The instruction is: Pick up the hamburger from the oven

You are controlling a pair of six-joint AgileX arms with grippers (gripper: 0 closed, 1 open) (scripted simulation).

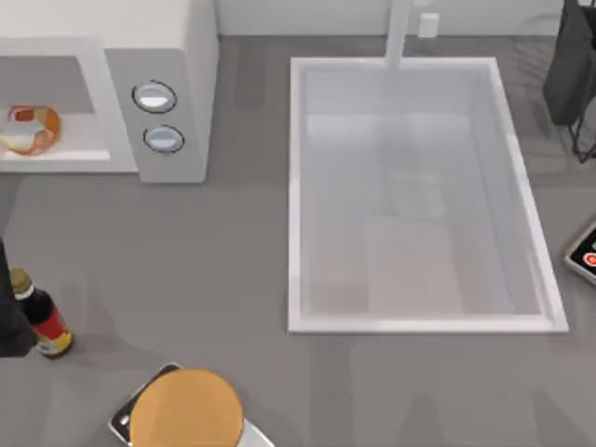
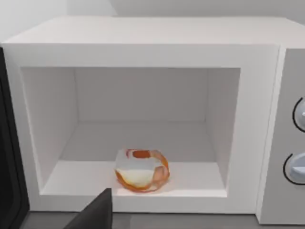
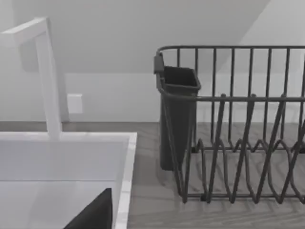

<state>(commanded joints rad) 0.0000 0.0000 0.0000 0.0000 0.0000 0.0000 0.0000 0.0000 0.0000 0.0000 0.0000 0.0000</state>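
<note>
scale (image 1: 186, 410) with its flat orange platter sits nearest at the front edge of the grey desk (image 1: 186, 270), and just beyond it on the left a dark sauce bottle (image 1: 39, 318) with a red label stands upright beside the dark bulk of my left arm at the view's left edge. a dark wedge of the left gripper (image 2: 95, 213) pokes into the left wrist view, pointing toward the oven mouth, but whether its jaws are released or clenched i cannot tell; the same goes for the right gripper (image 3: 93, 212), which hangs near the corner of the sink (image 1: 296, 196) facing the dish rack (image 3: 238, 138) and looks parked. farther back on the left stands the oven (image 1: 168, 56), white, door open, two silvery knobs (image 1: 155, 97) on its front panel. the hamburger (image 2: 141, 170) rests on the cavity floor close to the front lip, roughly centred across the opening, touching nothing else. judging by this, the step in hand is the approach: the left arm is lined up outside the mouth and no grasp has been made. the next move, i think, calls for a low, level reach in under the cavity roof, jaws spread wider than the bun, then closing gently around its sides, since it is small and round and could slide back on the smooth floor.
</note>
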